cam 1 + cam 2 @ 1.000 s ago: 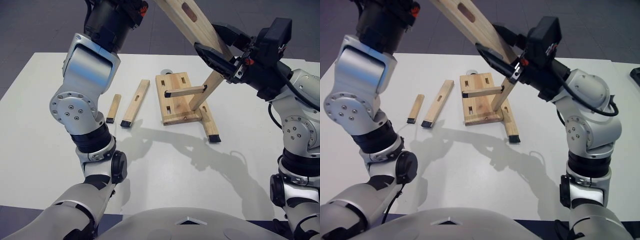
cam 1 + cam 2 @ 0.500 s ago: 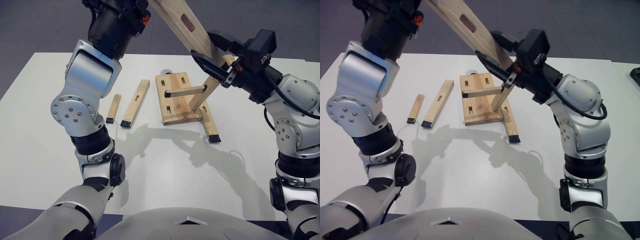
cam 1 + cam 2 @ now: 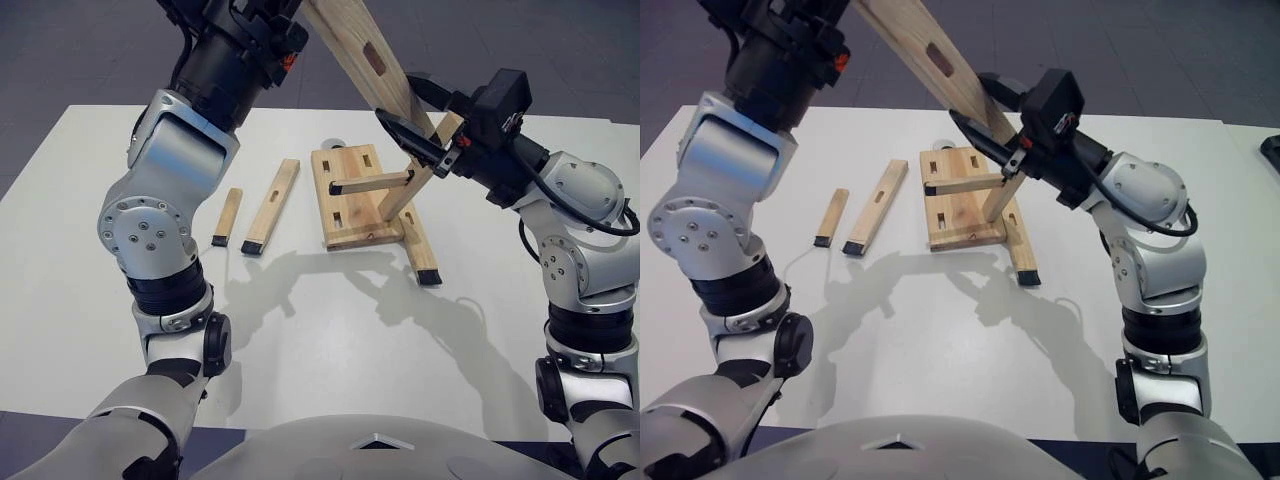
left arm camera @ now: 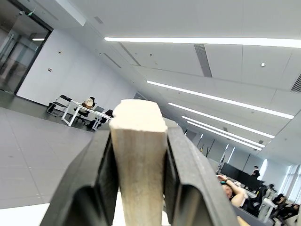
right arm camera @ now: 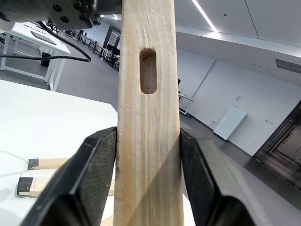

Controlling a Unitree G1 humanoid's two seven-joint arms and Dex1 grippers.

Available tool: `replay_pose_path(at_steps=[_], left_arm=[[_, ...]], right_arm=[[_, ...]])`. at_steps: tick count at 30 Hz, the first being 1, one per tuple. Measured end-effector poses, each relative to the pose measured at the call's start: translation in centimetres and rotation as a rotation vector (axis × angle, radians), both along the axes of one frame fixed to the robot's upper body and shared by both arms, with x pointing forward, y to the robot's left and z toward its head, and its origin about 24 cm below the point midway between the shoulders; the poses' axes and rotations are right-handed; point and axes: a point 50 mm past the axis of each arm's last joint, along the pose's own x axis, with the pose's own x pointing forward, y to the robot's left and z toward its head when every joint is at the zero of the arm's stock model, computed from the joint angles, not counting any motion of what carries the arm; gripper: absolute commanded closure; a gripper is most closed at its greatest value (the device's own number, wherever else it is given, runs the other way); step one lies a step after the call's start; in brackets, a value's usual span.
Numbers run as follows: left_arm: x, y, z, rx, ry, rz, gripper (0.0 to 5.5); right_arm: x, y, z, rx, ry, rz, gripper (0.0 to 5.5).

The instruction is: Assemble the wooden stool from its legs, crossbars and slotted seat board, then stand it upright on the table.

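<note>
Wood long leg [image 3: 352, 32]: up in the air on a slant, above the far right side of the seat board
Left gripper [image 4: 138, 133]: clamped tight on its top end
Right gripper [image 5: 148, 136]: closed round it lower down, just past the slot
Seat board [image 3: 345, 215]: flat on the table [image 3: 80, 250], with a leaning leg [image 3: 408, 192] stuck in it and a crossbar [image 3: 370, 183] poking off that
Spare leg [image 3: 422, 255]: lying right beside the board's right edge
Short piece [image 3: 227, 217] and slotted piece [image 3: 272, 205]: side by side, left of the board
</note>
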Motion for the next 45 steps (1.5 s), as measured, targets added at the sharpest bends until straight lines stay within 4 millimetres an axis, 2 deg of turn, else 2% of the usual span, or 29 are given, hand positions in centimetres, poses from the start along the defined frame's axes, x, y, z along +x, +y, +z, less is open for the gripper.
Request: replay_pose_path(at_steps=[1, 2, 7, 11, 14, 16, 17, 18, 19, 20, 21, 23, 24, 27, 30, 34, 37, 39, 43, 45], left_arm=[[0.0, 0.0, -0.1, 0.008, -0.003, 0.006, 4.46], [0.1, -0.1, -0.3, 0.016, -0.005, 0.012, 4.46], [0.7, -0.3, -1.5, 0.076, 0.026, 0.076, 4.46], [1.0, 2.2, -0.7, -0.031, -0.025, 0.18, 4.46], [0.5, 5.1, 0.7, -0.137, -0.105, 0.29, 4.46], [0.0, 7.1, 1.9, -0.173, -0.164, 0.372, 4.46], [-0.6, 9.1, 2.8, -0.192, -0.21, 0.463, 4.46], [-1.0, 10.6, 3.2, -0.198, -0.236, 0.537, 4.46], [-1.6, 12.5, 3.6, -0.198, -0.259, 0.632, 4.46], [-1.9, 13.4, 3.4, -0.176, -0.257, 0.681, 4.46], [-2.0, 14.1, 2.9, -0.152, -0.237, 0.72, 4.46], [-1.9, 15.2, 0.6, -0.062, -0.135, 0.786, 4.46], [-1.7, 15.5, -0.8, -0.022, -0.07, 0.808, 4.46], [-1.4, 14.9, -3.6, 0.07, 0.042, 0.824, 4.46], [-0.5, 12.7, -5.3, 0.159, 0.085, 0.782, 4.46], [0.7, 10.4, -6.4, 0.217, 0.103, 0.734, 4.46], [1.6, 8.8, -5.2, 0.195, 0.054, 0.69, 4.46], [1.7, 8.2, -4.5, 0.181, 0.019, 0.674, 4.46], [1.6, 6.9, -5.0, 0.195, 0.023, 0.622, 4.46], [1.3, 6.5, -5.6, 0.207, 0.038, 0.601, 4.46]], right_arm=[[0.1, 0.0, -0.1, -0.004, 0.005, -0.003, 3.44], [0.2, 0.0, -0.3, -0.007, 0.01, -0.006, 3.08], [0.3, 0.0, -0.2, -0.011, -0.023, -0.03, 2.35], [-0.3, -1.0, 1.0, 0.003, -0.019, 0.027, 1.66], [-1.1, -4.2, 5.3, 0.148, -0.068, 0.049, 1.17], [-1.1, -7.8, 7.8, 0.195, -0.146, -0.098, 0.94], [-1.0, -10.4, 8.4, 0.172, -0.174, -0.253, 0.72], [-1.0, -11.8, 7.9, 0.134, -0.168, -0.341, 0.59], [-0.8, -12.6, 5.7, 0.068, -0.104, -0.403, 0.43], [-0.7, -12.6, 3.2, 0.003, -0.026, -0.414, 0.24], [-0.7, -12.1, 0.5, -0.052, 0.073, -0.389, 0.11], [-2.4, -10.0, -4.6, -0.118, 0.261, -0.284, 0.1], [-3.3, -8.9, -6.1, -0.124, 0.32, -0.234, 0.1], [-4.6, -6.7, -8.3, -0.126, 0.395, -0.184, 0.1], [-4.4, -5.2, -11.0, -0.155, 0.457, -0.222, 0.1], [-2.8, -5.6, -14.7, -0.231, 0.525, -0.382, 0.1], [-2.1, -7.0, -16.9, -0.296, 0.55, -0.511, 0.1], [-1.9, -7.5, -17.3, -0.309, 0.546, -0.552, 0.1], [-1.2, -8.0, -17.1, -0.304, 0.52, -0.599, 0.1], [-1.0, -7.7, -16.9, -0.277, 0.513, -0.591, 0.1]])
